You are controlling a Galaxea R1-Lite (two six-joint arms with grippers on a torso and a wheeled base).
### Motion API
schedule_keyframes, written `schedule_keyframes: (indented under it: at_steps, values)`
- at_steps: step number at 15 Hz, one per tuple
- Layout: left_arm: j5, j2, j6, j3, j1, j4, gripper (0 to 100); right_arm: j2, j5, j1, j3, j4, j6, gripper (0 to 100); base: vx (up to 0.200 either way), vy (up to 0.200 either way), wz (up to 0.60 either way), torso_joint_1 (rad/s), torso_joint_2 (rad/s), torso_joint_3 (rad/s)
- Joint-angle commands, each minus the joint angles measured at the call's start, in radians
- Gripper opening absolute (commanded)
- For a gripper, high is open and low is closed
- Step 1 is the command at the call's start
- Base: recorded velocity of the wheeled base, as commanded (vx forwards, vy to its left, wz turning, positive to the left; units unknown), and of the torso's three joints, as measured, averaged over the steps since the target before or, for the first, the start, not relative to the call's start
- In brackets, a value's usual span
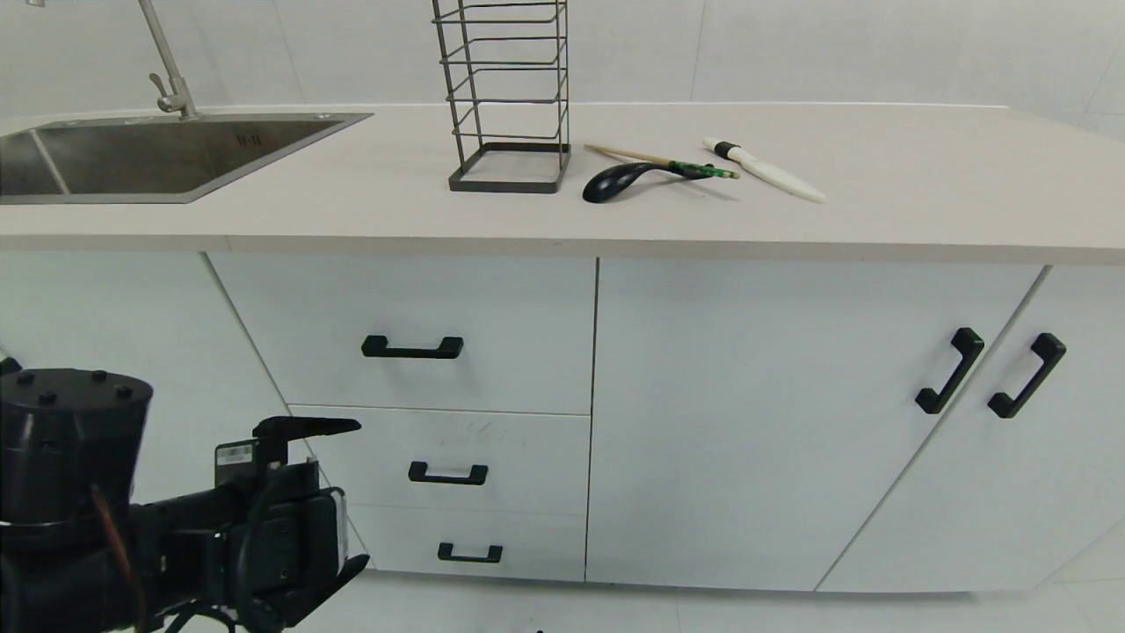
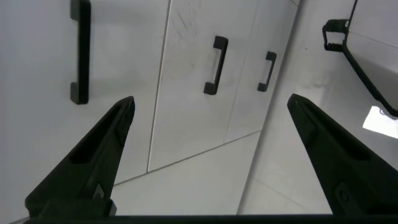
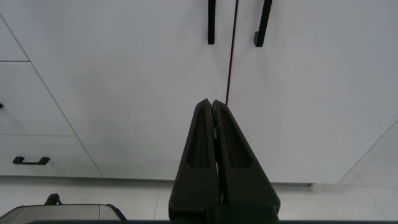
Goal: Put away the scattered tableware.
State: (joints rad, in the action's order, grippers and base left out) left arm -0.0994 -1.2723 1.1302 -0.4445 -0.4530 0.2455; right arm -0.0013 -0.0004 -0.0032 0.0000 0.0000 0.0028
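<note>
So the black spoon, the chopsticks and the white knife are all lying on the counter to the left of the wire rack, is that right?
Not quite. The black spoon, the chopsticks and the white knife are all lying on the counter, but to the right of the wire rack, not the left. The head view shows it.

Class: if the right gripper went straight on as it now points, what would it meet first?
The right gripper would probably meet the white cabinet door, by the seam below two black handles; depth unclear.
</note>
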Motion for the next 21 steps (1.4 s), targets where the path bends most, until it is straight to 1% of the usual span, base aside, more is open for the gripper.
schedule_keyframes:
  at_steps: [1, 2, 4, 5, 6, 7, 8, 9, 13, 16, 17, 18, 20, 21]
  values:
    - [0.000, -0.078, 0.000, 0.001, 0.002, 0.032, 100, 0.001, 0.000, 0.000, 0.000, 0.000, 0.000, 0, 0.000, 0.000, 0.00, 0.000, 0.00, 0.000]
    - [0.000, -0.094, 0.002, 0.006, 0.002, 0.051, 100, 0.001, 0.000, 0.000, 0.000, 0.000, 0.000, 0, 0.000, 0.000, 0.00, 0.000, 0.00, 0.000]
    - [-0.002, -0.099, 0.008, 0.004, 0.002, 0.052, 100, 0.001, 0.000, 0.000, 0.000, 0.000, 0.000, 0, 0.000, 0.000, 0.00, 0.000, 0.00, 0.000]
    - [0.000, -0.098, 0.042, -0.008, 0.033, 0.054, 100, 0.001, -0.001, 0.000, 0.000, 0.000, 0.000, 0, 0.000, 0.000, 0.00, 0.000, 0.00, 0.000]
    - [0.000, -0.098, 0.083, -0.020, 0.057, 0.052, 100, 0.001, 0.000, 0.000, 0.000, 0.000, 0.000, 0, 0.000, 0.000, 0.00, 0.000, 0.00, 0.000]
    - [-0.002, -0.101, 0.151, -0.025, 0.100, 0.052, 100, 0.001, -0.001, 0.000, 0.000, 0.000, 0.000, 0, 0.000, 0.000, 0.00, 0.000, 0.00, 0.000]
    - [-0.003, -0.107, 0.183, -0.025, 0.119, 0.052, 100, 0.001, 0.000, 0.000, 0.000, 0.000, 0.000, 0, 0.000, 0.000, 0.00, 0.000, 0.00, 0.000]
    - [-0.006, -0.114, 0.201, -0.025, 0.125, 0.052, 100, 0.001, -0.001, 0.000, 0.000, 0.000, 0.000, 0, 0.000, 0.000, 0.00, 0.000, 0.00, 0.000]
    - [-0.010, -0.156, 0.209, -0.026, 0.122, 0.054, 100, 0.001, 0.000, 0.000, 0.000, 0.000, 0.000, 0, 0.000, 0.000, 0.00, 0.000, 0.00, 0.000]
    - [-0.017, -0.205, 0.238, -0.030, 0.117, 0.054, 100, 0.001, -0.001, 0.000, 0.000, 0.000, 0.000, 0, 0.000, 0.000, 0.00, 0.000, 0.00, 0.000]
    - [-0.023, -0.229, 0.257, -0.033, 0.125, 0.054, 100, 0.001, 0.000, 0.000, 0.000, 0.000, 0.000, 0, 0.000, 0.000, 0.00, 0.000, 0.00, 0.000]
    - [-0.031, -0.246, 0.267, -0.034, 0.126, 0.054, 100, 0.001, -0.001, 0.000, 0.000, 0.000, 0.000, 0, 0.000, 0.000, 0.00, 0.000, 0.00, 0.000]
    - [-0.057, -0.291, 0.273, -0.034, 0.122, 0.054, 100, 0.001, -0.001, 0.000, 0.000, 0.000, 0.000, 0, 0.000, 0.000, 0.00, 0.000, 0.00, 0.000]
    - [-0.057, -0.306, 0.275, -0.034, 0.120, 0.055, 100, 0.001, 0.000, 0.000, 0.000, 0.000, 0.000, 0, 0.000, 0.000, 0.00, 0.000, 0.00, 0.000]
